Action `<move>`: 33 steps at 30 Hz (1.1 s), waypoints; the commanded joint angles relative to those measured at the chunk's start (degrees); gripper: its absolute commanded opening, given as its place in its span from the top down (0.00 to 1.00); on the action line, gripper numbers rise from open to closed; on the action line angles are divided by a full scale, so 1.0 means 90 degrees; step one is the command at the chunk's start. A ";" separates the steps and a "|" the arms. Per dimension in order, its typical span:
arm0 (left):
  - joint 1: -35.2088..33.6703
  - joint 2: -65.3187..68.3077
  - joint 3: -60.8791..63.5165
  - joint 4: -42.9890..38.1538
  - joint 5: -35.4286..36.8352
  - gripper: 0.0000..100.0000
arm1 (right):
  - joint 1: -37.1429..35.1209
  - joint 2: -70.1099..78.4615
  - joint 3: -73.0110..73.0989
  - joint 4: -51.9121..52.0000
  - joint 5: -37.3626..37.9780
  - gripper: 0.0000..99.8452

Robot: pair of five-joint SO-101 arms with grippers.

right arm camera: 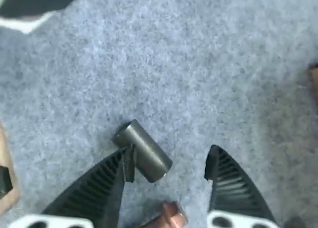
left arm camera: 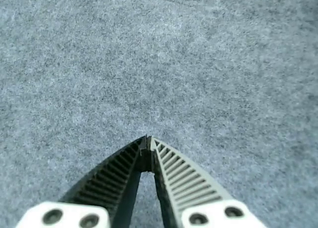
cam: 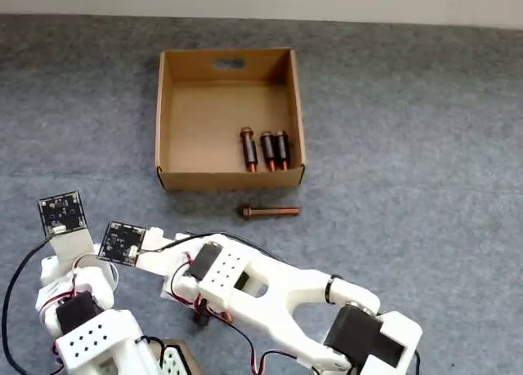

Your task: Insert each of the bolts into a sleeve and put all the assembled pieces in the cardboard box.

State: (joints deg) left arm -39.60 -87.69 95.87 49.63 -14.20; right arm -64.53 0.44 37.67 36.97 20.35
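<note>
While three assembled pieces already lie side by side in the cardboard box, against its near wall toward the right corner, the job is judged to be more than half done but not finished. One bare bolt lies on the grey surface just outside the box's near wall, with no sleeve on it. A dark sleeve lies loose on the surface under the right arm, between the spread fingers of the right gripper. It touches one finger and stands apart from the other, so it is not yet grasped. A copper-coloured end pokes in near the base of that gripper; it looks like a bolt, but whether it is a further one cannot be told. The left gripper hangs over bare surface with its fingertips pressed together and nothing between them. What is left, by this reading, is at least to pick up the sleeve, join it with a bolt and place the pair in the box with the others. As for writing, the box is plain brown card with a hand slot in its far wall. The small circuit boards on the wrists carry marks too small to read.
</note>
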 commanded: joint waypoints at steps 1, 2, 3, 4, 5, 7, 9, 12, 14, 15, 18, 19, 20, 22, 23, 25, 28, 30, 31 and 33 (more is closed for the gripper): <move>0.0063 -0.0063 -0.0034 -0.0107 0.0020 0.98 | -0.0034 0.0044 -0.0103 0.0054 0.0078 0.79; 0.0063 -0.0063 -0.0034 -0.0107 0.0020 0.98 | -0.0034 0.0044 -0.0103 0.0054 0.0078 0.79; 0.0063 -0.0063 -0.0034 -0.0107 0.0020 0.98 | -0.0034 0.0044 -0.0103 0.0054 0.0078 0.79; 0.0063 -0.0063 -0.0034 -0.0107 0.0020 0.98 | -0.0044 0.0044 -0.0103 0.0054 0.0078 0.79; 0.0063 -0.0063 -0.0034 -0.0107 0.0020 0.98 | -0.0054 0.0044 -0.0103 0.0054 0.0088 0.79; 0.0063 -0.0063 -0.0034 -0.0107 0.0020 0.98 | -0.0112 0.0044 -0.0093 0.0063 0.0147 0.79; 0.0063 -0.0063 -0.0034 -0.0107 0.0020 0.98 | -0.0142 0.0044 -0.0122 0.0249 0.0400 0.79; 0.0063 -0.0063 -0.0034 -0.0107 0.0020 0.98 | -0.0269 0.0034 -0.0151 0.0484 0.0625 0.79; 0.0063 -0.0063 -0.0034 -0.0107 0.0020 0.98 | -0.0357 0.0054 -0.0151 0.0493 0.0645 0.79; 0.0063 -0.0063 -0.0034 -0.0107 0.0020 0.98 | -0.0386 0.0063 -0.0151 0.0493 0.0645 0.79; 0.0063 -0.0063 -0.0034 -0.0107 0.0020 0.98 | -0.0386 0.0063 -0.0151 0.0484 0.0625 0.79; 0.0063 -0.0063 -0.0034 -0.0107 0.0020 0.98 | -0.0376 0.0063 -0.0151 0.0484 0.0615 0.79; 0.0063 -0.0063 -0.0034 -0.0107 0.0020 0.98 | -0.0357 0.0073 -0.0151 0.0484 0.0606 0.80; 0.0063 -0.0063 -0.0034 -0.0107 0.0020 0.98 | -0.0317 0.0073 -0.0151 0.0484 0.0606 0.85; 0.0063 -0.0063 -0.0034 -0.0107 0.0020 0.98 | -0.0259 0.0063 -0.0151 0.0484 0.0606 0.89; 0.0063 -0.0063 -0.0034 -0.0107 0.0020 0.98 | -0.0132 0.0054 -0.0151 0.0474 0.0596 0.98; 0.0063 -0.0063 -0.0034 -0.0107 0.0020 0.98 | 0.0230 0.0044 -0.0171 0.0474 0.0264 0.99; 0.0063 -0.0063 -0.0034 -0.0107 0.0020 0.98 | 0.0493 0.0044 -0.0288 0.0474 -0.0156 1.00; 0.0063 -0.0063 -0.0034 -0.0107 0.0020 0.98 | 0.0620 0.0034 -0.0327 0.0474 -0.0332 1.00; 0.0063 -0.0063 -0.0034 -0.0107 0.0020 0.98 | 0.0835 0.0034 -0.0366 0.0474 -0.0615 1.00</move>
State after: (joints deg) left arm -39.52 -87.60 95.87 49.63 -14.20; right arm -60.75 1.14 35.65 40.75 18.68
